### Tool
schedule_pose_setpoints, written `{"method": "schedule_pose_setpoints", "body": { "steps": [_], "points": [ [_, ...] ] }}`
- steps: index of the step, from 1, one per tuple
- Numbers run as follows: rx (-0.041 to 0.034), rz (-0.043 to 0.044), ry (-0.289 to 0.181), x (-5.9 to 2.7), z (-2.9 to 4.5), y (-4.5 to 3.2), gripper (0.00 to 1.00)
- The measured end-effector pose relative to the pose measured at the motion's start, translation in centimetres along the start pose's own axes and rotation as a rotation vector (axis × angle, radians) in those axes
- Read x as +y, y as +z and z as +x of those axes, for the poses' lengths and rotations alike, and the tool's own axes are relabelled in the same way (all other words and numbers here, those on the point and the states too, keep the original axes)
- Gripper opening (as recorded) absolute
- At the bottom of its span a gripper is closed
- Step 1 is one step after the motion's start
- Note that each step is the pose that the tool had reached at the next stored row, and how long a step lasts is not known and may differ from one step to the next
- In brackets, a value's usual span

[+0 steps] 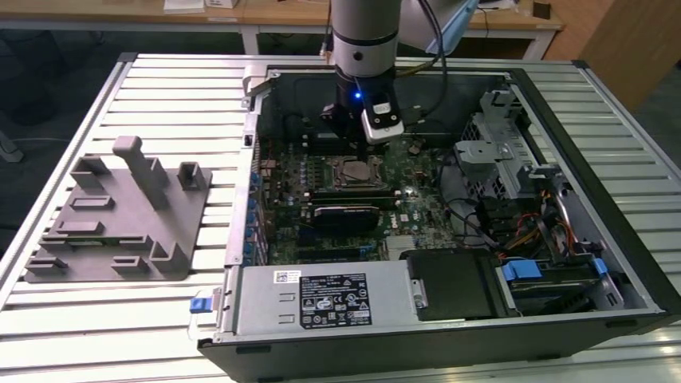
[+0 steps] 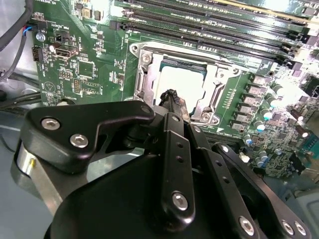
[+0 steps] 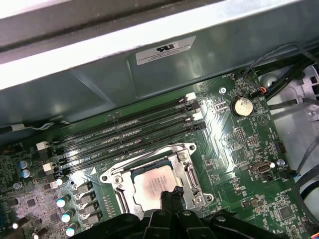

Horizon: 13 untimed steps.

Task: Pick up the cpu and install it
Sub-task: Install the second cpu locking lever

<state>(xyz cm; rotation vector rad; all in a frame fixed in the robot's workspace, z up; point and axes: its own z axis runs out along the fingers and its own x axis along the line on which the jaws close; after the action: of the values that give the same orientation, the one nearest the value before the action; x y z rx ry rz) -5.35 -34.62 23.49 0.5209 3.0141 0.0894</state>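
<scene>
The cpu (image 3: 155,185) sits inside the socket frame (image 3: 154,179) — placing looks done — with the gripper (image 2: 172,97) just above it, fingertips pinched together, holding nothing.

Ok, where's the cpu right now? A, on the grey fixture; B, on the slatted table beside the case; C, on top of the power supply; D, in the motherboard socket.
D: the cpu lies inside the socket frame, with the gripper just above its edge in both wrist views.
</scene>
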Motion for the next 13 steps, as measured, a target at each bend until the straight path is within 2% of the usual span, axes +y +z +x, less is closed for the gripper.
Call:
{"method": "schedule_pose_setpoints", "body": {
  "steps": [6,13],
  "points": [
    [0.0002,0.0004,0.0,-0.06,-0.02,-0.03,0.11],
    [0.0001,0.0004,0.0,-0.54,-0.2,-0.04,0.11]
  ]
}}
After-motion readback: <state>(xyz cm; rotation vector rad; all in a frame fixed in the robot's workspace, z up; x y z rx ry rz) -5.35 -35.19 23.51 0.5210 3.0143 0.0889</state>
